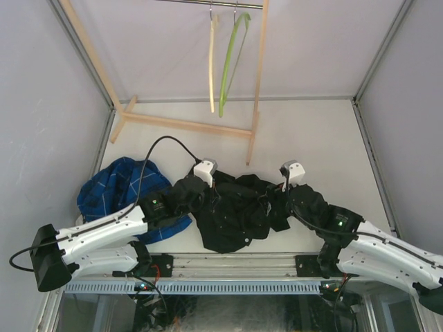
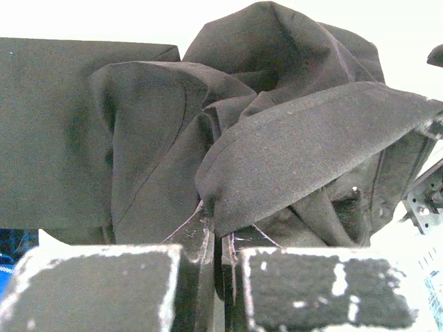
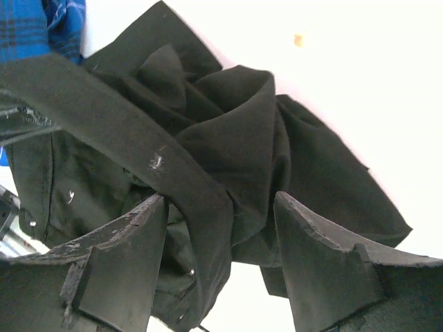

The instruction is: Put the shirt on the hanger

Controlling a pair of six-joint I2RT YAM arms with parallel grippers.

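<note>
The black shirt (image 1: pixel 228 214) lies crumpled on the table between my two grippers. It fills the left wrist view (image 2: pixel 291 145) and the right wrist view (image 3: pixel 228 145). My left gripper (image 1: pixel 205 194) (image 2: pixel 220 232) is shut on a folded edge of the shirt at its left side. My right gripper (image 1: pixel 280 197) (image 3: pixel 221 207) is open at the shirt's right side, with a flat band of the shirt lying between its fingers (image 3: pixel 124 256). The lime-green hanger (image 1: pixel 232 62) hangs from the rail at the back, apart from both grippers.
A cream hanger (image 1: pixel 212 66) hangs just left of the green one on the metal rail (image 1: pixel 208 3) of a wooden rack (image 1: pixel 187 124). A blue plaid shirt (image 1: pixel 114 190) lies bunched at the left, under my left arm; it also shows in the right wrist view (image 3: pixel 41 24).
</note>
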